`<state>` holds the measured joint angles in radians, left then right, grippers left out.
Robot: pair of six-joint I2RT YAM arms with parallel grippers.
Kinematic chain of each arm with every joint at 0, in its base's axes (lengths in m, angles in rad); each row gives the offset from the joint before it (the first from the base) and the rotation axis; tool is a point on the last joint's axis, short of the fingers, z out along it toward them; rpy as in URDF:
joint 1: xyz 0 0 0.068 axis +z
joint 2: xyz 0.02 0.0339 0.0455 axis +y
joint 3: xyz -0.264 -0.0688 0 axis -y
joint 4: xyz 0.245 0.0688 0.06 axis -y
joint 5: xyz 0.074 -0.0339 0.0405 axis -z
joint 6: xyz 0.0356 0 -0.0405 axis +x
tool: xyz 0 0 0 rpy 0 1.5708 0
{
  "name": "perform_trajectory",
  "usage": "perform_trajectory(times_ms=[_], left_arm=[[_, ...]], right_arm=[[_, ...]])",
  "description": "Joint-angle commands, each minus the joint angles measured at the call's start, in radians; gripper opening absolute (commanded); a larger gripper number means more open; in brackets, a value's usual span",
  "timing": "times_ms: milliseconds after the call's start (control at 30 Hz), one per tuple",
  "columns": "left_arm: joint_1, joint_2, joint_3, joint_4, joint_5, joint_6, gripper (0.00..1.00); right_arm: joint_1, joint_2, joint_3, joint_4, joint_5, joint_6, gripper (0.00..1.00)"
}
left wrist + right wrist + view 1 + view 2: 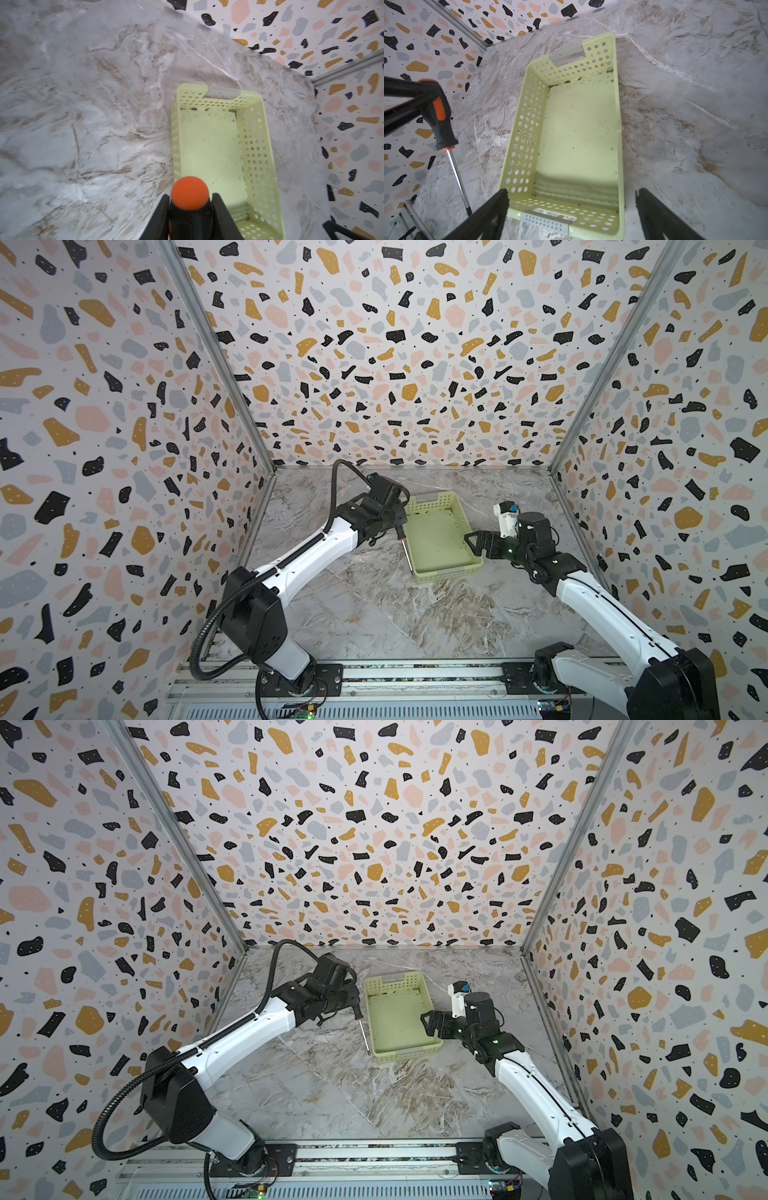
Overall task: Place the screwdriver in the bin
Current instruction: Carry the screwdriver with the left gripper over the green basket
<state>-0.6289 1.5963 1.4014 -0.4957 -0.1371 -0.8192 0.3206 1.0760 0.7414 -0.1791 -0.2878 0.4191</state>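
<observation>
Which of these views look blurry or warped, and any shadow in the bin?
Left wrist view: the screwdriver, close to the lens, is soft, and the marble table is smeared. Right wrist view: the bin is sharp, with a shadow banding its floor at one end. Both top views: sharp, with wide-angle spread of the walls.

Screwdriver [406,548]: handle mostly buried in L gripper [397,526] in both top views, at 9 o'clock of bin [449,572]; tip too small to read. L wrist view: only the orange butt end shows, shaft hidden behind it, L fingers [160,218] cut by frame edge. R wrist view: fingers of R gripper [572,192] cut by edge; L gripper fingers [404,91] blurred, partly out of frame.
</observation>
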Motion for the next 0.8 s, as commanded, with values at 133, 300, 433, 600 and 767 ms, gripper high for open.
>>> perform_trajectory(times_ms=[133, 300, 433, 600, 767], left_arm=[[0.008, 0.164, 0.190, 0.023, 0.111, -0.024, 0.14], [0.008, 0.248, 0.218, 0.089, 0.086, -0.170, 0.16], [0.002, 0.286, 0.181, 0.184, 0.090, -0.280, 0.15], [-0.009, 0.307, 0.130, 0.274, 0.054, -0.369, 0.15], [-0.012, 0.341, 0.089, 0.347, 0.064, -0.421, 0.17]], right_arm=[[-0.044, -0.053, 0.039, -0.069, -0.011, -0.040, 0.98], [-0.092, -0.096, 0.005, -0.089, -0.036, -0.050, 0.99], [-0.121, -0.122, -0.015, -0.110, -0.044, -0.061, 0.99], [-0.145, -0.145, -0.030, -0.134, -0.051, -0.079, 0.99], [-0.164, -0.152, -0.050, -0.135, -0.059, -0.087, 0.99]])
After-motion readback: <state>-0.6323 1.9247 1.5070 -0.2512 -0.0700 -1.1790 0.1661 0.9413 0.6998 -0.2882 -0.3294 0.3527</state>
